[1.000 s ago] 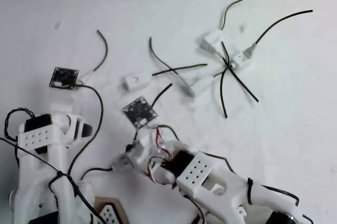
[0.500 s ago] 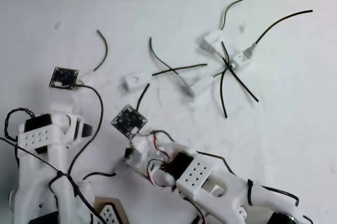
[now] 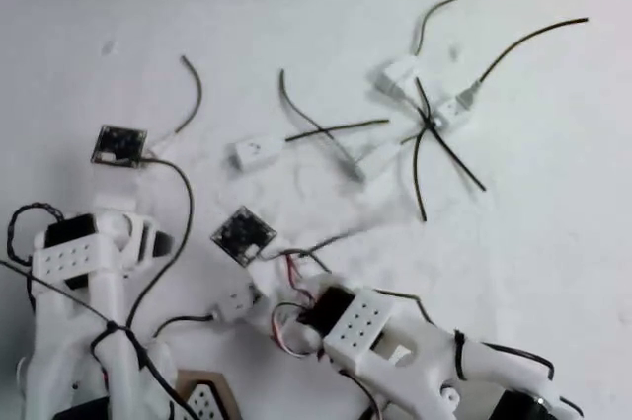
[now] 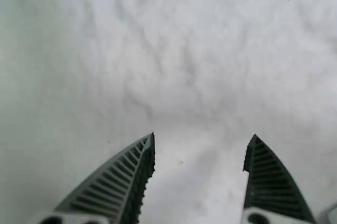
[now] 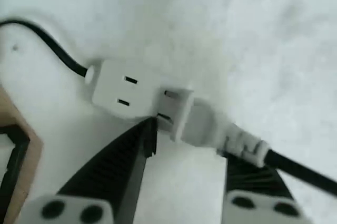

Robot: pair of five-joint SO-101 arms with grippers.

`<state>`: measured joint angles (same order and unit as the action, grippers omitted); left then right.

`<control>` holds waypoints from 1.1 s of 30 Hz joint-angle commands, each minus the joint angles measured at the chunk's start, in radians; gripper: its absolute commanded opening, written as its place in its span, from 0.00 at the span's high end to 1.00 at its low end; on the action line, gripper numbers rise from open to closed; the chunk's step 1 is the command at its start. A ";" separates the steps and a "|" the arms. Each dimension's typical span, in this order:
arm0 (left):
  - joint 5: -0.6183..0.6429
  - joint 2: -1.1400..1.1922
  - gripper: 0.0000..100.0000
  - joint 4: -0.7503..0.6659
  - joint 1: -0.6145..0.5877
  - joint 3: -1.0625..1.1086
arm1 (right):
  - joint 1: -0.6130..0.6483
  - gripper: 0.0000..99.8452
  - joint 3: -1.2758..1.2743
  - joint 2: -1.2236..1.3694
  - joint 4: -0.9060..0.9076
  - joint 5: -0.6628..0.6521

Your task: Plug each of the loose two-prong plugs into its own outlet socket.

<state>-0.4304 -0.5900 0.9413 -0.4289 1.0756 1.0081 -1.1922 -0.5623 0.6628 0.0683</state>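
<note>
In the right wrist view my right gripper [image 5: 189,147] is open over a white two-prong plug [image 5: 197,124] with a black cable. The plug's face presses against the side of a white outlet socket [image 5: 118,95] lying on the table, its two slots facing up. The high view has this socket [image 3: 234,303] just left of the right gripper [image 3: 265,292]. The black square above it is the right gripper's camera board. My left gripper [image 4: 202,145] stands open over bare white table, at the left [image 3: 148,242] in the high view.
Another white socket [image 3: 255,152] lies mid-table, with a loose plug [image 3: 351,165] to its right. More plugs and black cables cross at the back right [image 3: 434,114]. The left gripper's camera board sits far left. A brown cardboard piece [image 3: 197,392] lies at the front edge.
The right gripper's camera board has moved left and toward the front, and the plug's cable has swung right and toward the front. The right arm has shifted slightly with the plug. The left arm has kept still.
</note>
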 commanded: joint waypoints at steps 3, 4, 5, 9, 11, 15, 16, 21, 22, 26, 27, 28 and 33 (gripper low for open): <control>0.011 -0.027 0.72 -0.014 0.001 -0.006 | 0.001 0.83 0.044 -0.028 0.028 0.005; 0.011 -0.027 0.72 -0.014 0.001 -0.006 | 0.001 0.83 0.044 -0.047 0.030 0.005; 0.011 -0.027 0.72 -0.014 0.001 -0.006 | 0.002 0.83 0.044 -0.070 0.039 0.005; 0.011 -0.027 0.72 -0.014 0.001 -0.006 | 0.002 0.83 0.044 -0.186 0.088 0.005; 0.006 -0.027 0.72 -0.011 0.004 -0.006 | -0.013 0.83 0.043 -0.257 0.125 0.005; -0.072 -0.027 0.72 0.011 0.082 -0.006 | -0.125 0.83 0.043 -0.417 0.179 -0.002; -0.110 -0.027 0.72 0.032 0.104 -0.011 | -0.166 0.83 0.043 -0.455 0.191 -0.003; -0.253 -0.028 0.72 0.153 0.180 -0.058 | -0.361 0.83 0.043 -0.588 0.239 -0.003; -0.281 -0.028 0.72 0.180 0.191 -0.072 | -0.387 0.83 0.043 -0.599 0.245 -0.003; -0.411 -0.028 0.72 0.295 0.228 -0.132 | -0.473 0.83 0.043 -0.601 0.240 0.003; -0.443 -0.028 0.72 0.325 0.242 -0.146 | -0.496 0.83 0.043 -0.599 0.240 0.005; -0.476 -0.028 0.72 0.356 0.260 -0.158 | -0.516 0.83 0.044 -0.598 0.240 0.005; -0.519 -0.028 0.72 0.509 0.378 -0.233 | -0.572 0.83 0.044 -0.598 0.239 0.005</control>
<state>-0.9244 -0.5900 1.3433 -0.1389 0.9268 0.4680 -1.1815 -1.1439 0.9037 0.0683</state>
